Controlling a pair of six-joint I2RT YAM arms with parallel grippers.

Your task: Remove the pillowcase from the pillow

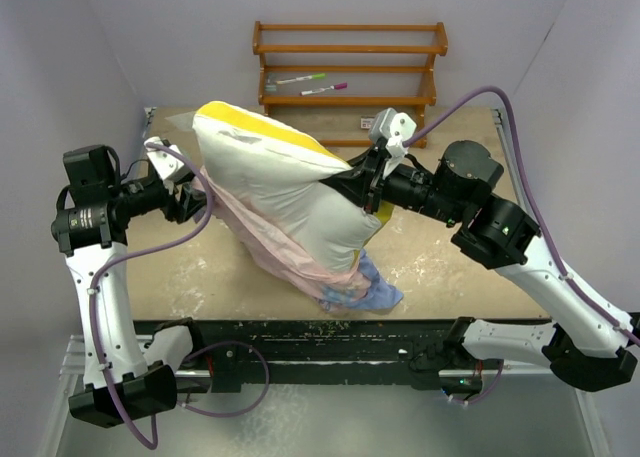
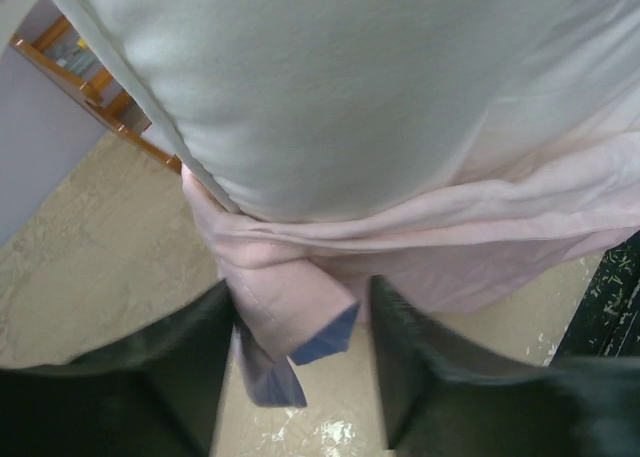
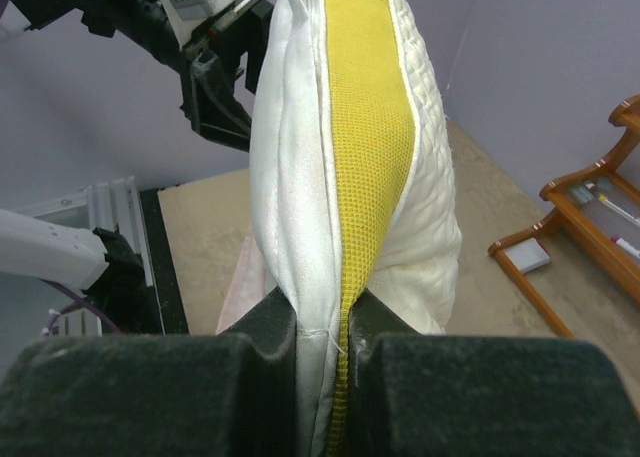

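The cream-white pillow point(image 1: 290, 177) with its yellow side band hangs tilted above the table. My right gripper point(image 1: 368, 182) is shut on its seamed edge; the right wrist view shows that gripper point(image 3: 325, 312) pinching the pillow point(image 3: 370, 127) beside the band. The pillowcase point(image 1: 270, 242), pink side out, hangs bunched round the pillow's lower half, and its blue end lies on the table. My left gripper point(image 1: 195, 202) is at the case's left edge. In the left wrist view it point(image 2: 303, 289) straddles a pink fold of pillowcase point(image 2: 450, 247) with a gap left at the right finger.
A wooden rack point(image 1: 350, 62) holding markers point(image 1: 310, 78) stands against the back wall, with a small card point(image 1: 372, 123) in front of it. A black rail point(image 1: 330, 337) runs along the table's near edge. Purple walls close in both sides.
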